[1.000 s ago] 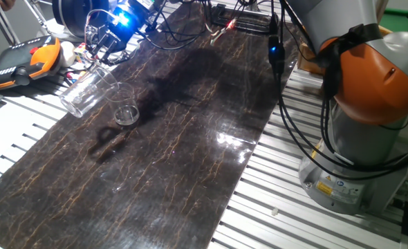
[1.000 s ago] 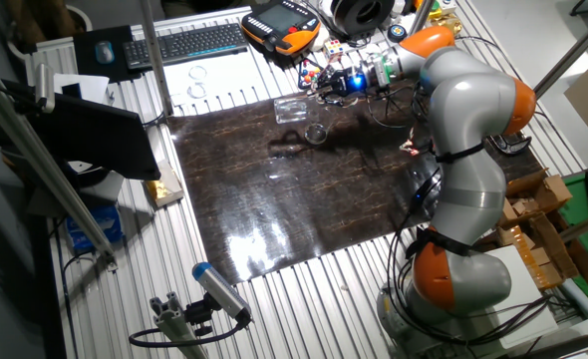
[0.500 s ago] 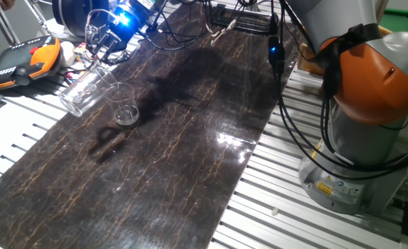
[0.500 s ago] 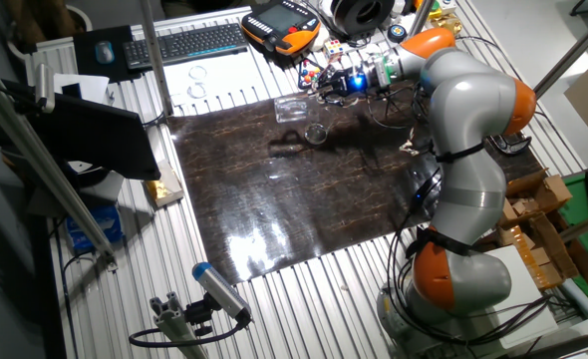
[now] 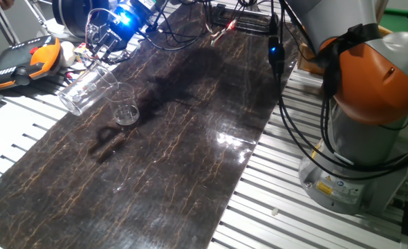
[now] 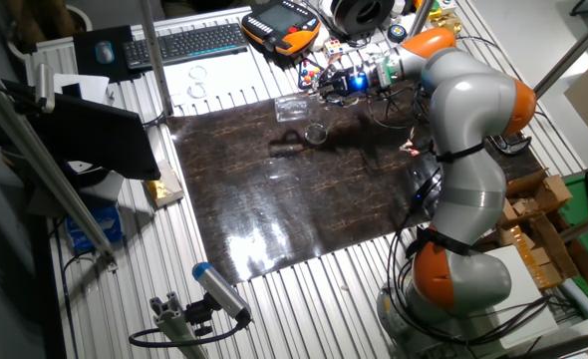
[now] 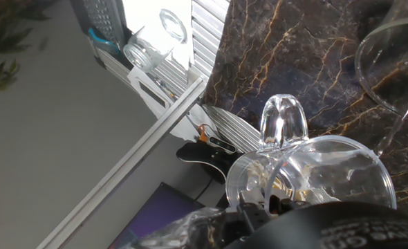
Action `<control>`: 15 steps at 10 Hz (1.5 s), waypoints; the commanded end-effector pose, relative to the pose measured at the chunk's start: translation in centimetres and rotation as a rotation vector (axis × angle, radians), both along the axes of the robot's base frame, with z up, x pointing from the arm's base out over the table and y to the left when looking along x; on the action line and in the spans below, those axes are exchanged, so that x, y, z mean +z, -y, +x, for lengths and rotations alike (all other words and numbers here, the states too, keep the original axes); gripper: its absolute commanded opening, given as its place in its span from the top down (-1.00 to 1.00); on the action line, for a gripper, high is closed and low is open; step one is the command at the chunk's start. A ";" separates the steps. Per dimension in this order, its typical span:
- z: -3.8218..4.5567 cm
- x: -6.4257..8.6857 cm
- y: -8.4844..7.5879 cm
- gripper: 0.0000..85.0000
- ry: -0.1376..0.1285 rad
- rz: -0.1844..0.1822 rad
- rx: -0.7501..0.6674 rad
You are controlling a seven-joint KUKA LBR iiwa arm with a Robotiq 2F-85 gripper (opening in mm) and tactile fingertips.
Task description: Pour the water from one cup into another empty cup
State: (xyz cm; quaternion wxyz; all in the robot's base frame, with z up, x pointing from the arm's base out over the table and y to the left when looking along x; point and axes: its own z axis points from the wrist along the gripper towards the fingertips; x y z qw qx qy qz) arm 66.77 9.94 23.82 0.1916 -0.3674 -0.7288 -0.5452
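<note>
My gripper (image 5: 95,63) is shut on the tall clear cup (image 5: 86,90), which is tipped nearly onto its side above the far left of the dark mat. The short wide cup (image 5: 126,111) stands upright on the mat just right of it and below its nearer end. In the other fixed view the gripper (image 6: 314,96) holds the tall cup (image 6: 292,108) just above the short cup (image 6: 317,133). The hand view shows the tall cup (image 7: 314,169) close up and the short cup's rim (image 7: 394,62) at the right edge. I cannot make out any water.
The dark marbled mat (image 5: 183,173) lies on a slatted aluminium table. An orange teach pendant (image 5: 24,59) and small clutter sit just beyond the cups. A keyboard (image 6: 184,42) lies further off. The robot base (image 5: 370,138) and hanging cables (image 5: 280,62) fill the right side.
</note>
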 end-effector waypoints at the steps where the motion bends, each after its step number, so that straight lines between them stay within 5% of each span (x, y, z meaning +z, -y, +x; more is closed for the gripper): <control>1: -0.01 0.1 0.0 0.98 0.003 0.001 0.002; 7: -0.11 0.2 -0.1 0.98 0.021 0.025 0.000; 15: -0.19 0.3 -0.2 0.98 0.078 0.028 0.022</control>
